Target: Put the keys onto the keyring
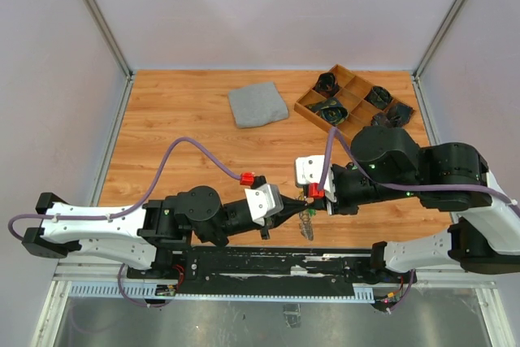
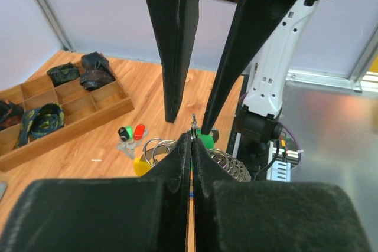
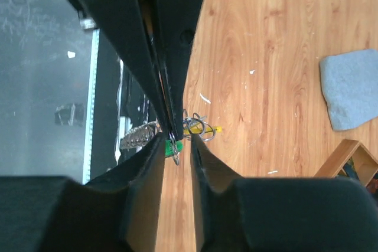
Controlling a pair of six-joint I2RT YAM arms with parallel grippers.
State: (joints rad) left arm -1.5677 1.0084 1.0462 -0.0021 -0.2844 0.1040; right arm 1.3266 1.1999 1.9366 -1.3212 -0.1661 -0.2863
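My left gripper (image 2: 193, 137) is shut on a thin metal ring that carries the green key (image 2: 205, 140), held well above the table. My right gripper (image 3: 177, 140) faces it with its jaws slightly apart. The ring and the green key (image 3: 172, 145) hang in that gap, and neither pad visibly presses them. In the top view the left gripper (image 1: 294, 209) and right gripper (image 1: 314, 200) meet tip to tip near the front edge. The coiled silvery keyring (image 2: 233, 166) lies right below. A red key rests on the wood, and a yellow one hangs with the held rings.
A wooden compartment tray (image 1: 302, 107) holding dark items stands at the back right. Left of it lies a folded grey cloth (image 1: 257, 105). The table's near edge and the black base rail (image 1: 268, 262) run just in front of the grippers.
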